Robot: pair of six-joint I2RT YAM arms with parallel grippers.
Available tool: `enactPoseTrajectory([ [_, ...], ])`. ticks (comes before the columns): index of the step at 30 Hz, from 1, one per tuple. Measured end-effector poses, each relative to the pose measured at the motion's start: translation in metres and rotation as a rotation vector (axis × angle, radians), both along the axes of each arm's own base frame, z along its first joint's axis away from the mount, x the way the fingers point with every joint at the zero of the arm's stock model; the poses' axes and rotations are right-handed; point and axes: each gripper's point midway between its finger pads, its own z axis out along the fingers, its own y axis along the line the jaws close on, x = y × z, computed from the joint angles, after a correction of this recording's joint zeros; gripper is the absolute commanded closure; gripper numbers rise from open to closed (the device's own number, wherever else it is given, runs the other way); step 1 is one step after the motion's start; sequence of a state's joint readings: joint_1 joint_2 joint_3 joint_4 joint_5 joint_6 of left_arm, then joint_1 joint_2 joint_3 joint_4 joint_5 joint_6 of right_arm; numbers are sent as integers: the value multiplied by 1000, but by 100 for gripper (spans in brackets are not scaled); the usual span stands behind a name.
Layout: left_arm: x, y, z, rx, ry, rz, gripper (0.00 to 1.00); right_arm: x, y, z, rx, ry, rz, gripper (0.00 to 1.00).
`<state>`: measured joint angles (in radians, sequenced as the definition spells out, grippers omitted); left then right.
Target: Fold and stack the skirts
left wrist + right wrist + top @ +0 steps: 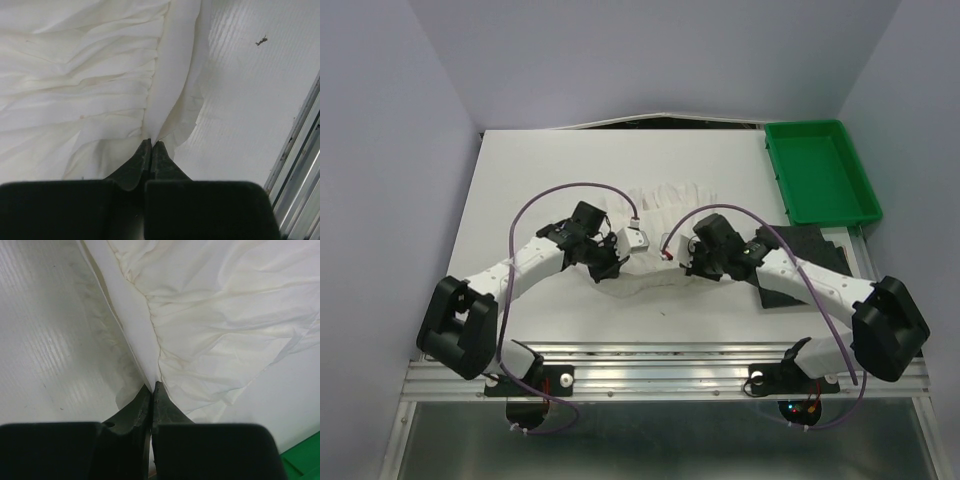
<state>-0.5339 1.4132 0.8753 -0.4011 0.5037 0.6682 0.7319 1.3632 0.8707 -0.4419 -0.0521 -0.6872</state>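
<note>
At the centre of the table (520,180), the white crinkly skirt (665,200) lies spread. The left gripper (151,146) and right gripper (152,387) each pinch its near edge, jaws pressed together on the cloth. The first fold seems in hand; the next move probably calls for lifting both ends evenly and carrying that edge over the far half.

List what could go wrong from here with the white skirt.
1. The left gripper and right gripper each pinch only a thin edge of the white skirt; the cloth may slip out when lifted.
2. The right arm hangs over the dark skirt, so a wide move might drag it along.
</note>
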Motion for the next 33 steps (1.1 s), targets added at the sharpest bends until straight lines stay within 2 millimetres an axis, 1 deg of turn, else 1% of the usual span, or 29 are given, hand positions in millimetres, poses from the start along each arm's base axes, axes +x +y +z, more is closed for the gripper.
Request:
enactPoseTrajectory([
  [2,0,5,9,-6,-14,10,100,3,-4,1,-5,-9,-21,99],
  [4,5,11,30,-25,-56,38,100,9,-11,7,-4,-27,-47,99],
  [6,26,13,77,-83,-149,90,100,25,-13,30,23,-74,-83,99],
  [7,36,13,97,-103,-195,112,100,32,-13,42,37,-98,-95,99],
  [8,50,14,127,-129,-261,148,100,45,-10,66,63,-144,-113,99],
  [9,61,14,153,-154,-320,176,100,57,-7,89,91,-191,-128,99],
  [10,74,16,192,-191,-414,215,100,68,-4,118,125,-247,-142,99],
  [11,79,18,218,-216,-471,239,100,78,0,151,165,-304,-152,99],
  [12,82,22,245,-243,-535,268,100,85,2,178,201,-353,-162,99],
  [13,81,25,263,-262,-573,285,100,90,4,205,238,-399,-166,99],
  [14,80,26,274,-274,-595,293,100,92,5,227,267,-432,-169,99],
  [15,76,29,288,-293,-623,304,100,91,6,243,286,-450,-167,99],
  [16,74,30,295,-303,-636,308,100,91,6,254,298,-461,-166,99],
  [17,71,32,301,-314,-643,315,100,89,6,264,308,-468,-162,99],
  [18,70,33,302,-316,-644,319,100,88,6,269,312,-471,-160,99],
  [20,69,33,300,-316,-626,333,100,88,5,269,303,-471,-154,99],
  [22,73,33,293,-308,-603,349,100,90,5,262,275,-465,-150,99],
  [23,76,32,289,-300,-591,357,100,95,6,255,254,-459,-153,99],
  [26,91,31,271,-258,-550,392,100,115,9,231,197,-435,-173,99],
  [27,97,30,266,-248,-544,402,100,130,9,219,174,-421,-192,99],
  [28,104,29,261,-236,-536,410,100,135,8,215,169,-417,-199,99],
  [29,115,27,253,-224,-527,419,100,154,4,204,149,-406,-230,99],
  [30,127,25,247,-214,-522,430,100,174,2,199,141,-404,-258,99],
  [32,152,24,240,-204,-528,455,100,207,-1,197,152,-429,-301,99],
  [33,165,23,237,-202,-533,466,100,230,-3,196,163,-452,-330,99],
])
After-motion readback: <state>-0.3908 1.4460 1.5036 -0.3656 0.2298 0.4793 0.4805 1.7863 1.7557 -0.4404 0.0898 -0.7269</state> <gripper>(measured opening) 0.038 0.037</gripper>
